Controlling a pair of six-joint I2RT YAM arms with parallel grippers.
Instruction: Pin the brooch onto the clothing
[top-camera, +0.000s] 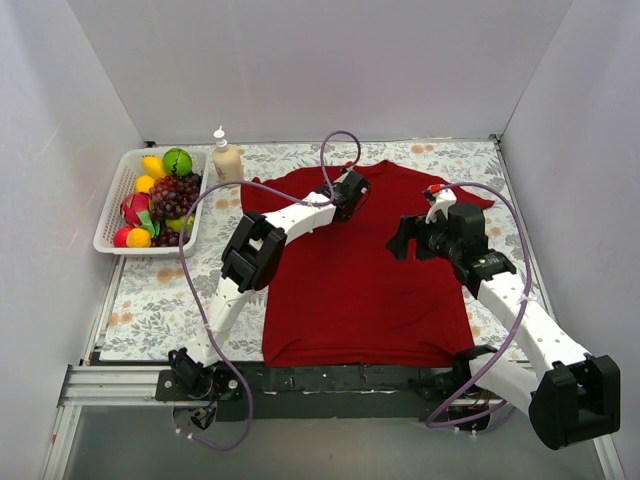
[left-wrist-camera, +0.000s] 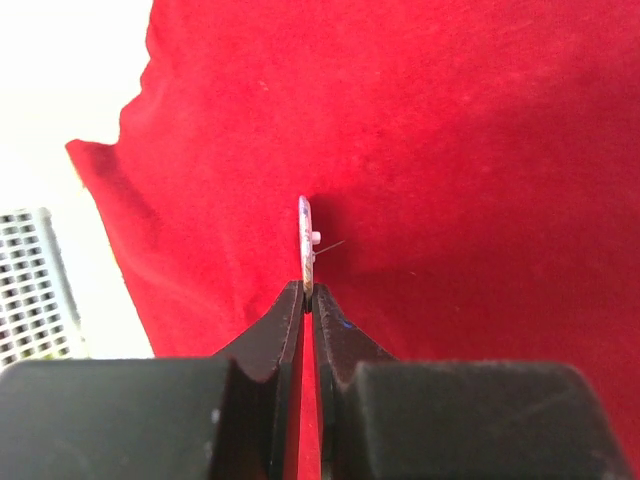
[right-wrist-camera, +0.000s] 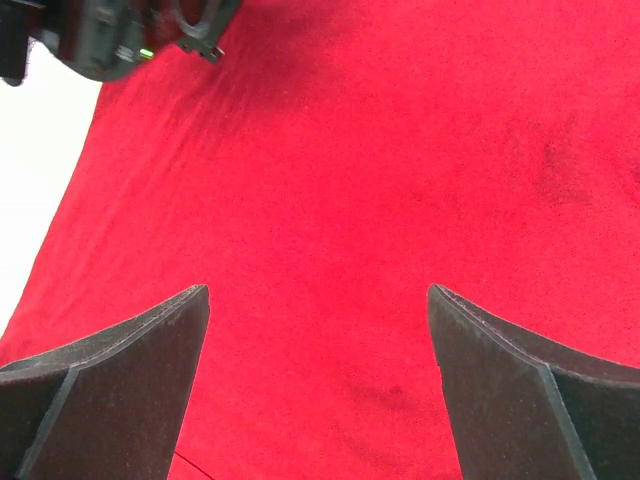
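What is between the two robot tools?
Only bare red T-shirt lies between the left tool and the right tool, in the top view.

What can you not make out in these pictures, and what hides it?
Face of the brooch: left wrist view shows it edge-on in the left pincer.
Whether its pin touches the shirt: same view, too fine.
The brooch in the top view: too small, behind that pincer.
Label on the bottle: top view, too small.

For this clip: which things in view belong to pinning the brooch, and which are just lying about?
In the job:
- brooch, pinched edge-on in the shut left gripper
- red T-shirt, spread flat
- right gripper, open above the shirt

Lying about:
- white basket of fruit
- pump bottle
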